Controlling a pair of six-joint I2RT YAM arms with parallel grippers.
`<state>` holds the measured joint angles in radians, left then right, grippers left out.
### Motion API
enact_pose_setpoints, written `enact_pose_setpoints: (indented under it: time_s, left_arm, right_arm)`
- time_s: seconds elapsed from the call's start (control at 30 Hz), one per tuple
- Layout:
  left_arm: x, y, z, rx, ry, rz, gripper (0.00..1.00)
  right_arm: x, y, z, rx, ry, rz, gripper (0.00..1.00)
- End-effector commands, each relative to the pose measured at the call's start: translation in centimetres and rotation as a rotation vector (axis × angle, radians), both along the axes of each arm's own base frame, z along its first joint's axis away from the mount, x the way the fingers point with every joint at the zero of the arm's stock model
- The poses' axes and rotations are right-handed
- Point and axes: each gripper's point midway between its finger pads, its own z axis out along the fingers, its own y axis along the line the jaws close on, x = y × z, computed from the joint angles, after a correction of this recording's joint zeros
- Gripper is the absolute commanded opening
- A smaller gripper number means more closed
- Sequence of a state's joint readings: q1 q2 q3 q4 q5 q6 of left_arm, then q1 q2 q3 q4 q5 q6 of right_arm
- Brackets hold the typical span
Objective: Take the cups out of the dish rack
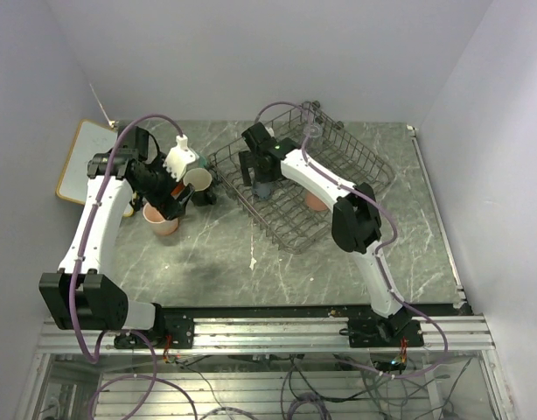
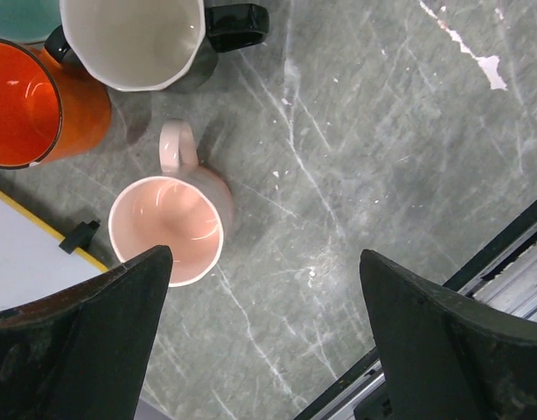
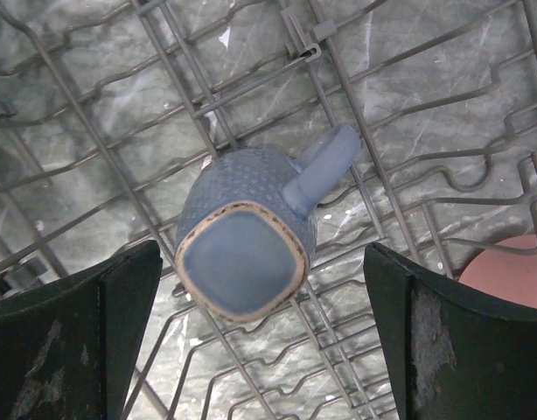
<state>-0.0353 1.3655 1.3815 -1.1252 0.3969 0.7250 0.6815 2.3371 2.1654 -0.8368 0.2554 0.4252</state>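
The left pincer [image 2: 267, 262] hangs over the table [image 2: 382, 157] with its fingers spread wide and nothing between them. Just beside its left finger, at 8 o'clock in the left wrist view, the pale pink mug [image 2: 166, 229] stands upright on the table, its handle pointing to 12 o'clock. The orange mug [image 2: 24, 101] is at 10 o'clock and the black mug [image 2: 133, 39] with a white inside at 11 o'clock, the two touching; a sliver of the mint green mug [image 2: 19, 17] shows in the far corner. The edge of a whiteboard [image 2: 24, 254] lies at 8 o'clock.

From above, the dish rack [image 1: 365, 162] sits at 1 o'clock on the table. The right pincer [image 3: 261, 254] is down inside it, opened wide and gripping nothing. Between its fingers the grey-blue cup [image 3: 247, 241] rests upside down on the wires, handle toward 1 o'clock, touching neither finger. A pink cup [image 3: 513, 271] lies in the rack at 4 o'clock
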Motion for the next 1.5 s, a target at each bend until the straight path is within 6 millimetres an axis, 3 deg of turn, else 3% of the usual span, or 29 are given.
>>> enact_pose_setpoints:
  time_s: [0.0,0.3,0.57,0.63,0.73,0.8,1.17,1.33,1.47]
  left_arm:
    - [0.3,-1.3,1.7,-0.085,-0.026,0.029,0.99]
    - [0.8,-1.5,2.7,-0.111,-0.072,0.082,0.99]
    - [1.3,-1.5,4.2,-0.122,-0.107,0.119,0.99]
    - [1.3,-1.6,4.4,-0.130,-0.115,0.119,0.99]
    - [1.5,-1.5,4.7,-0.136,-0.132,0.134,0.99]
    - [1.6,-1.6,4.8,-0.146,-0.141,0.137,0.99]
    - [0.7,-4.2,5.6,-0.259,-0.165,-0.003,0.99]
    - [-0.2,-5.5,5.4,-0.290,-0.205,-0.136,0.99]
    - [-0.2,-5.9,5.6,-0.271,-0.347,-0.245,0.99]
  right_arm:
    - [0.8,0.0,0.0,-0.015,-0.040,-0.044,0.97]
    - [0.9,0.5,-1.6,-0.009,-0.023,-0.087,0.70]
    - [0.5,0.9,-3.0,-0.009,0.006,-0.091,0.68]
    - [0.4,0.8,-2.7,-0.007,0.001,-0.093,0.55]
    - [0.5,0.7,-1.2,0.004,-0.019,-0.096,0.26]
    - [0.5,0.5,0.2,0.011,-0.037,-0.095,0.19]
    - [-1.2,-0.6,10.1,0.177,-0.110,-0.056,0.10]
    - [-4.0,-0.7,13.9,0.364,-0.080,-0.005,0.09]
    - [-7.2,0.9,15.8,0.590,0.009,0.086,0.09]
